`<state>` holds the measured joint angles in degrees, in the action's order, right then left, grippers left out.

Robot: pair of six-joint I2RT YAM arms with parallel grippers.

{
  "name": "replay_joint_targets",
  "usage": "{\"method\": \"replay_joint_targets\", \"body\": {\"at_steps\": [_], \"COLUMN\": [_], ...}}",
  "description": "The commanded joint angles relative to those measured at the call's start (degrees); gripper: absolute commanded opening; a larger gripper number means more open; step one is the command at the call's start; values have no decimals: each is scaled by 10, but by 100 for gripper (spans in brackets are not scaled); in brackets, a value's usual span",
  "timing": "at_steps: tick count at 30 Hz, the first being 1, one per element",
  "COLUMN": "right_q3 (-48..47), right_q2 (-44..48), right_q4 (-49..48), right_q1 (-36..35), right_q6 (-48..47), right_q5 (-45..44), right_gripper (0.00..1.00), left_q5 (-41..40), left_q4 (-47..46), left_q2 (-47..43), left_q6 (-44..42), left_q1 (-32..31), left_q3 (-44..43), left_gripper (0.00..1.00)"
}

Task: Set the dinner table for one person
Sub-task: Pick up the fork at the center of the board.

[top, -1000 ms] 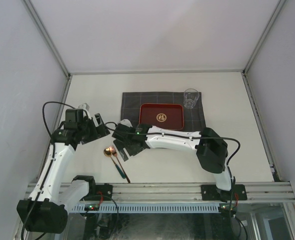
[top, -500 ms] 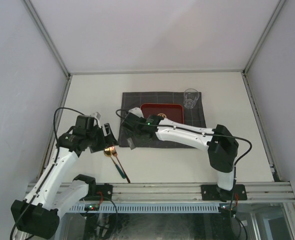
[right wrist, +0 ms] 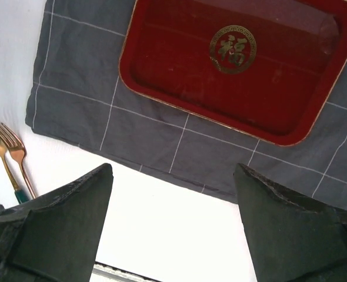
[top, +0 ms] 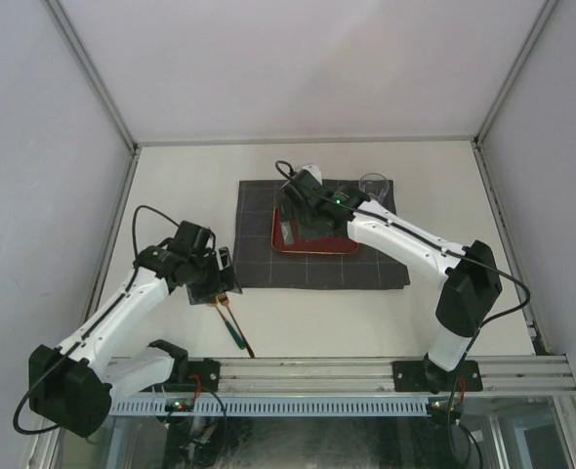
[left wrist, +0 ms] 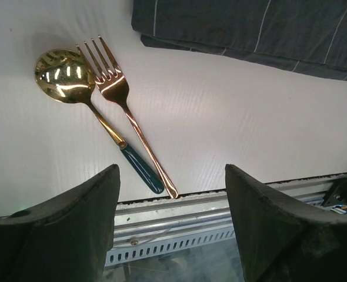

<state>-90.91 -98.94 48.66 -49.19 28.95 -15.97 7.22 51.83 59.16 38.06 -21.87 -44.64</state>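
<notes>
- Dinner table (top: 347,322): large, plain off-white rectangular top, matt and flat, with an aluminium rail (top: 366,373) along its near edge; it lay beneath every item.
- Gold spoon (left wrist: 64,70) with a dark green handle, and gold fork (left wrist: 112,79): side by side near the rail, left of centre.
- Left gripper (left wrist: 170,170): above them, jaws wide apart, empty.
- Dark checked cloth (top: 308,269): mid-table, bearing the red tray (right wrist: 220,88).
- Right gripper (right wrist: 172,170): over the tray, jaws wide apart, empty.
- Glass (top: 373,181): on the cloth's far right corner.
</notes>
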Motion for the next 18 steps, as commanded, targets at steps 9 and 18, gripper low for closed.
{"method": "replay_joint_targets", "body": {"at_steps": [9,18], "right_q3": [-8,26], "right_q2": [1,22], "right_q4": [-10,-25], "right_q1": [3,7], "right_q6": [-35,-35], "right_q5": [54,69], "right_gripper": [82,82], "left_q5": [-13,-8], "left_q4": [-11,-16], "left_q2": [38,62], "left_q6": [81,112], "left_q1": [-54,-55], "left_q3": [-4,-4], "left_gripper": [72,72]}}
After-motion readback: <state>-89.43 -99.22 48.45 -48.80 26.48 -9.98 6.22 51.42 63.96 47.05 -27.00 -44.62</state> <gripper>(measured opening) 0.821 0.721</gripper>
